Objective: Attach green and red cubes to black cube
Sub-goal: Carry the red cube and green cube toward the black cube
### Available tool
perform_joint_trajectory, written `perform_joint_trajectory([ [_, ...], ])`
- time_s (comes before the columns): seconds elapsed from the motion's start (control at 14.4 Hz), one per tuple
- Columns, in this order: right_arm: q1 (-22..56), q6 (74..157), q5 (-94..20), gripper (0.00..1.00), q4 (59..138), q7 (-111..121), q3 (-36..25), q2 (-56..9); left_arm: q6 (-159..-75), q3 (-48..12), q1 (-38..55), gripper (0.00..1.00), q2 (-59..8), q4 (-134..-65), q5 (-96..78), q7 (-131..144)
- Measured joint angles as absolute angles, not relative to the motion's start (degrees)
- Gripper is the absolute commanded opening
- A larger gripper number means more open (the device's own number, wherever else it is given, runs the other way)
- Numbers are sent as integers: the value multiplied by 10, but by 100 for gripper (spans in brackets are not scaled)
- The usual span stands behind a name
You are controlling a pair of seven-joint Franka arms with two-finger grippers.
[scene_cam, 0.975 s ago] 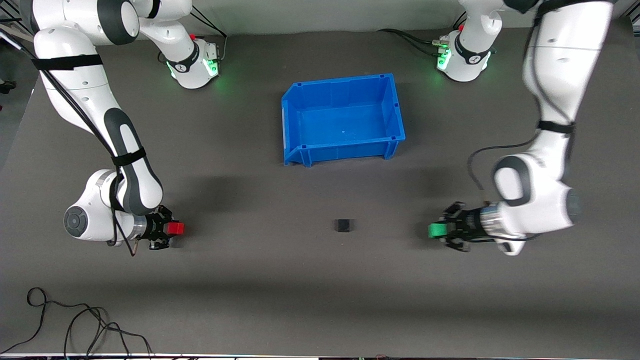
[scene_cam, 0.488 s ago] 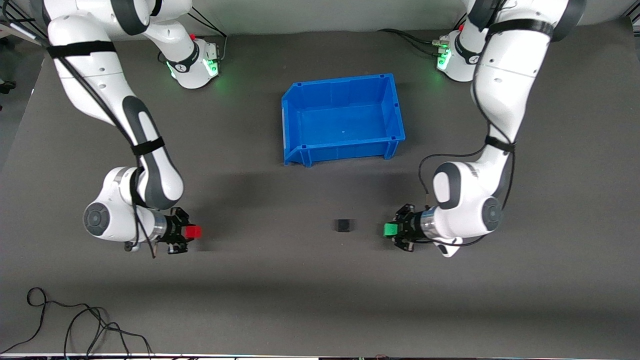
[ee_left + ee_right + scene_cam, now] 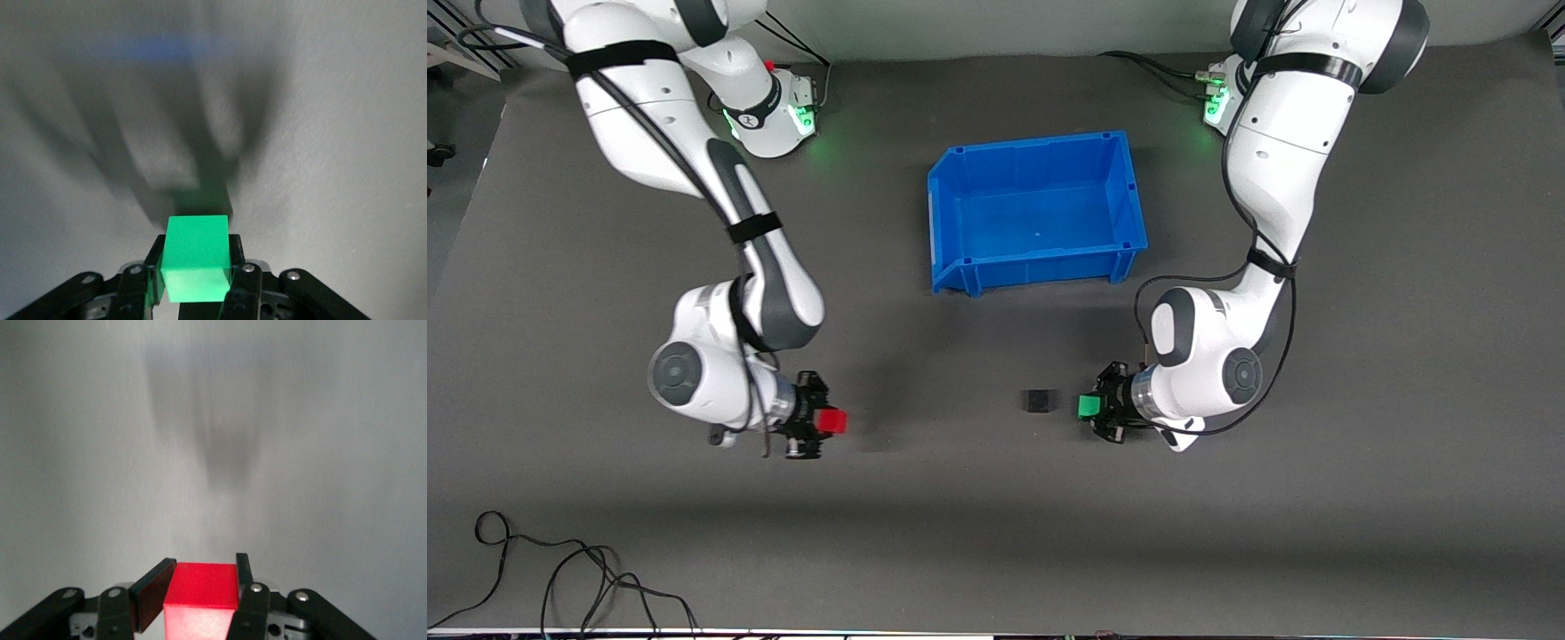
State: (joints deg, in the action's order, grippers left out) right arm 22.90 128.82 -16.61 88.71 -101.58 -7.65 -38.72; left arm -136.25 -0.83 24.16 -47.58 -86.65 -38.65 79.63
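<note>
The black cube (image 3: 1038,401) sits alone on the dark grey worktop (image 3: 996,533), nearer to the front camera than the blue bin (image 3: 1037,267), with bare surface between it and the bin. Just beside it, toward the left arm's end of the worktop, the left gripper (image 3: 1089,407) holds the green cube (image 3: 1088,407) with its fingers closed on two opposite faces; a narrow strip of worktop separates green from black, and nothing stands between them. The right gripper (image 3: 831,421) is well apart from the black cube, toward the right arm's end, its fingers clamped on the red cube (image 3: 834,421), with only open worktop and a faint shadow between them. A loose black cable (image 3: 560,569) curls near the edge closest to the front camera, clear of both arms. The front view alone shows the black cube, the bin and both arms together. The left wrist view shows the green cube (image 3: 196,257) pinched between the black fingers (image 3: 235,250) and jutting past them, above its own dark shadow, with a smear of blue at the frame's edge. The right wrist view shows the red cube (image 3: 201,600) gripped the same way by its fingers (image 3: 152,590), over plain grey surface and a soft shadow.
</note>
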Motion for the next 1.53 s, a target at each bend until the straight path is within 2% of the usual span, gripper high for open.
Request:
perform_joint_trajectory([
  [0.63,308,1299,-166,0,786,-1107,-74,-468,-1415,-8,281,25,-483,-864,-387,888],
  [1.05,352,1345,-166,0,755,-1136,-73,-516,-1423,-8,299,29,-483,-856,-387,931],
  [1.25,372,1359,-166,0,741,-1154,-73,-528,-1448,-10,303,35,-485,-849,-387,967],
  [1.39,380,1372,-166,0,740,-1160,-73,-532,-1467,-13,306,36,-491,-848,-387,975],
  [1.53,387,1374,-166,0,736,-1165,-73,-538,-1482,-17,309,45,-499,-847,-387,977],
])
